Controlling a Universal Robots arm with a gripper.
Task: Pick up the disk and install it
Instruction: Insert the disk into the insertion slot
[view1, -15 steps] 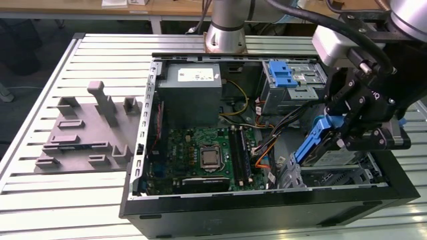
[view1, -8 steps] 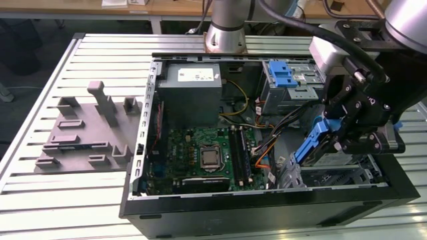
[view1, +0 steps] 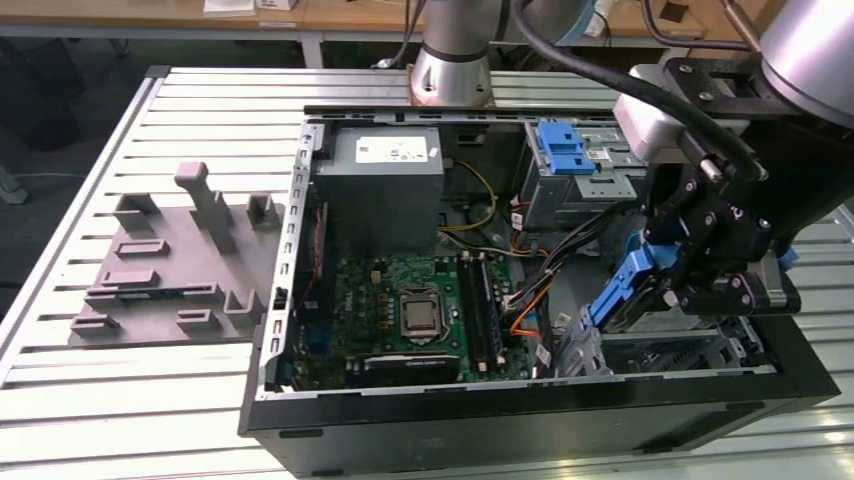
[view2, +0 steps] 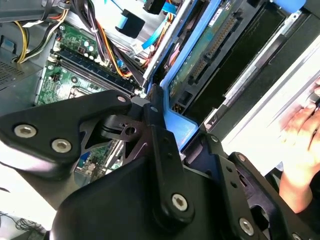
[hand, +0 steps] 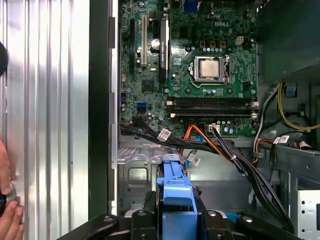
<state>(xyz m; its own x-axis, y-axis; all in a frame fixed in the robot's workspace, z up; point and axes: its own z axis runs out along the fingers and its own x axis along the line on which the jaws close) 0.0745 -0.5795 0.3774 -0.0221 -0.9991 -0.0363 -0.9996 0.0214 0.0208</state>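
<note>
In the exterior view my gripper (view1: 697, 282) hangs over the right-hand end of the open computer case (view1: 507, 415), shut on the disk (view1: 625, 292). The disk is tilted steeply, with one edge of its blue frame pointing down toward the metal drive cage (view1: 674, 348). The second wrist view shows the disk (view2: 207, 55) from below, with its green circuit board and blue frame. There the black fingers (view2: 156, 125) clamp the frame's end. In the first wrist view the blue frame (hand: 175, 187) sits between the gripper (hand: 175, 220) jaws, above the bay floor.
A grey power supply (view1: 387, 185) and a green motherboard (view1: 407, 310) lie in the case. A blue latch (view1: 563, 150) sits on the drive bay at the back of the case, right of its middle, and cable bundles (hand: 220, 150) cross beside the bay. A grey fixture (view1: 174, 260) lies on the slatted table. A person's hand (view2: 300, 145) is nearby.
</note>
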